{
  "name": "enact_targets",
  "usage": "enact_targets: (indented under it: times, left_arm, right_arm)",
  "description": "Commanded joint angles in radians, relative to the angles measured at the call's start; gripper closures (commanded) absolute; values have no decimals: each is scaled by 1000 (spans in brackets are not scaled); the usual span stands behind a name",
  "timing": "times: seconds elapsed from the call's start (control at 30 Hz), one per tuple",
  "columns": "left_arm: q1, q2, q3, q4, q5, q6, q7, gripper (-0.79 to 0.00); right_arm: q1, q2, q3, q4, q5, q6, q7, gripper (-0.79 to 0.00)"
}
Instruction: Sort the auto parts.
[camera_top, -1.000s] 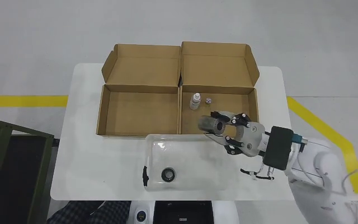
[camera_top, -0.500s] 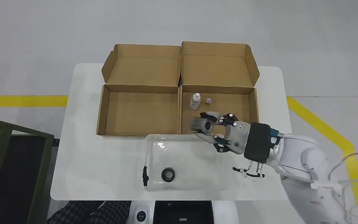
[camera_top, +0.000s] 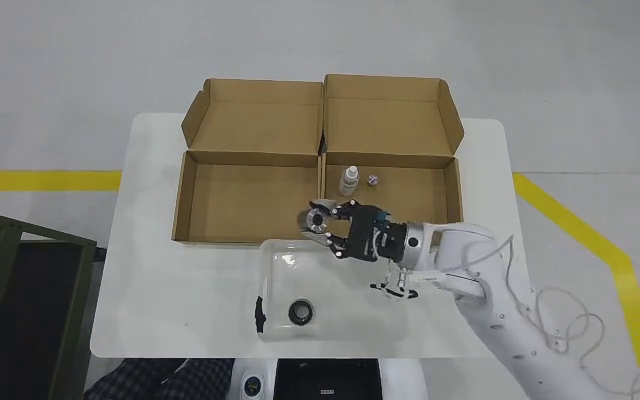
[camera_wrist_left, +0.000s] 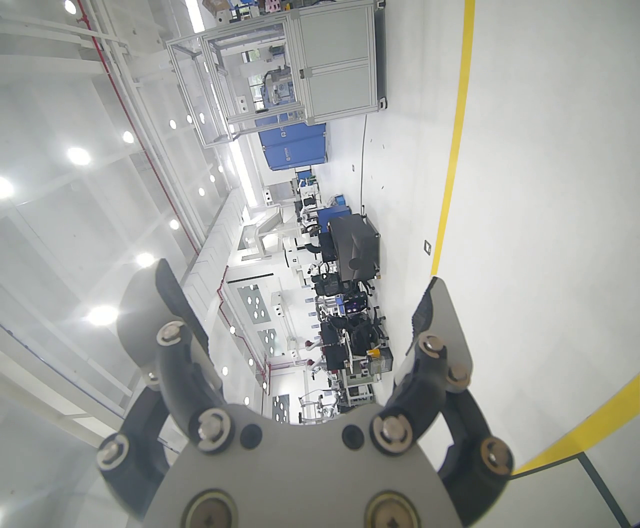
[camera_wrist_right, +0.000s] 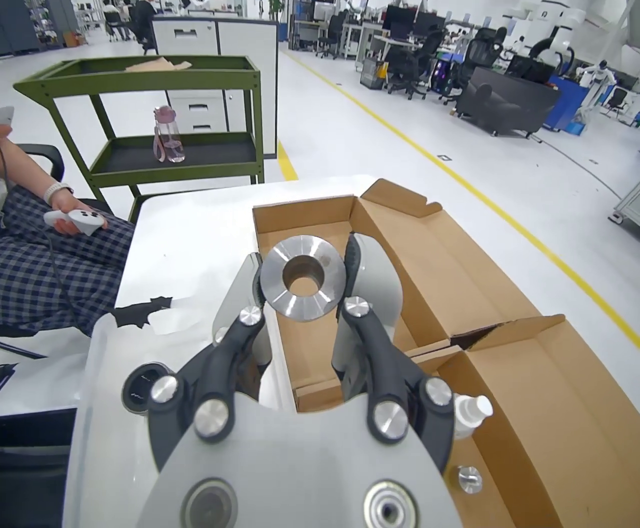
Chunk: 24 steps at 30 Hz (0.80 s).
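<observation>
the steel ring (camera_wrist_right: 303, 284) is clamped between the fingers of the right gripper (camera_top: 324, 219), bore facing outward, held in the air just past the far rim of the bin (camera_top: 330, 290). from above it hangs about over the shared wall (camera_top: 321, 175) of the two cardboard boxes that stand beyond the bin. i cannot tell whether it is already on the side of the left box (camera_top: 250, 200) or right over the wall.

judging by how things lie, the sorting looks about halfway. the right box (camera_top: 415, 200), beyond the bin's far right corner, holds both pieces sorted so far: a white bottle (camera_top: 349, 181) and a small silver part (camera_top: 372, 179), just beside each other near its back wall. a black ring (camera_top: 300, 312) lies in the bin near its front left corner, so it is left to do, and the steel ring is not yet set down.

likely in the way are the shared wall under the ring and the boxes' front walls, which stand just beside the bin's far rim. the right arm lies across the bin's right half.

the left gripper (camera_wrist_left: 300, 280) is away from the bin, fingers spread wide with nothing between them, pointed at the room. bin and boxes stand on the white table (camera_top: 150, 250).
</observation>
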<state>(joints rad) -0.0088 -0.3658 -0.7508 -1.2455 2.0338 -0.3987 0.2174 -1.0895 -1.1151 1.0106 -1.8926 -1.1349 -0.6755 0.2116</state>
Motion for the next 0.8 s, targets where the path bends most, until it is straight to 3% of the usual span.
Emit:
enact_targets:
  times: [0.0,0.27,0.77]
  left_arm:
    - [0,0,0,0,0,0,0,-785]
    - [0,0,0,0,0,0,0,-785]
    - [0,0,0,0,0,0,0,-785]
  right_arm:
    - [25,-8,-33,24,-20,25,9,0]
    - [138,-54,-162,151,-52,119,22,0]
    - [360,-154,-305,403,-58,313,108,0]
